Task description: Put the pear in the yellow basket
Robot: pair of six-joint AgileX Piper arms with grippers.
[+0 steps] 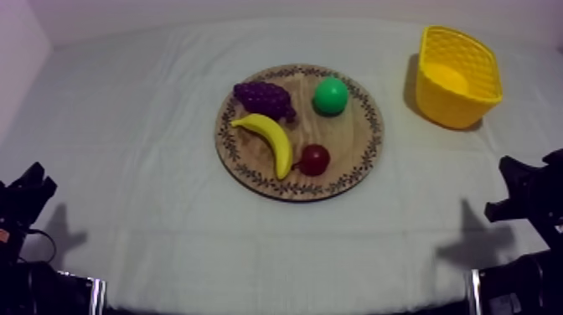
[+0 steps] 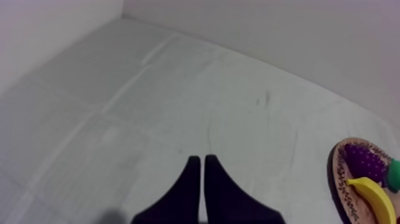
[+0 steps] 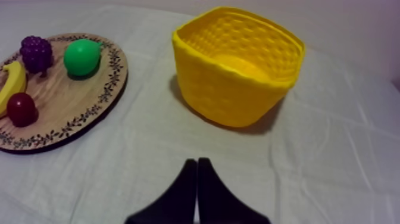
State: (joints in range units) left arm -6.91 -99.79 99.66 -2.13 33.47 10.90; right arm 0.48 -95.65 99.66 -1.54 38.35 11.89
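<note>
A green pear (image 1: 330, 95) sits on the far right part of the round wooden board (image 1: 356, 159), beside the purple grapes (image 1: 265, 98). The yellow basket (image 1: 457, 77) stands at the table's far right with nothing in it. From the right wrist the pear (image 3: 81, 56) lies on the board (image 3: 89, 104) to one side of the basket (image 3: 237, 71). My right gripper (image 3: 197, 162) is shut on nothing over bare cloth, well short of the basket. My left gripper (image 2: 199, 159) is shut too, far from the board (image 2: 340, 184).
Also on the board are a banana (image 1: 269, 138) and a small red fruit (image 1: 314, 158). Both arms are raised at the two sides, the left arm (image 1: 25, 201) and the right arm (image 1: 532, 197). Bare cloth lies between board and basket.
</note>
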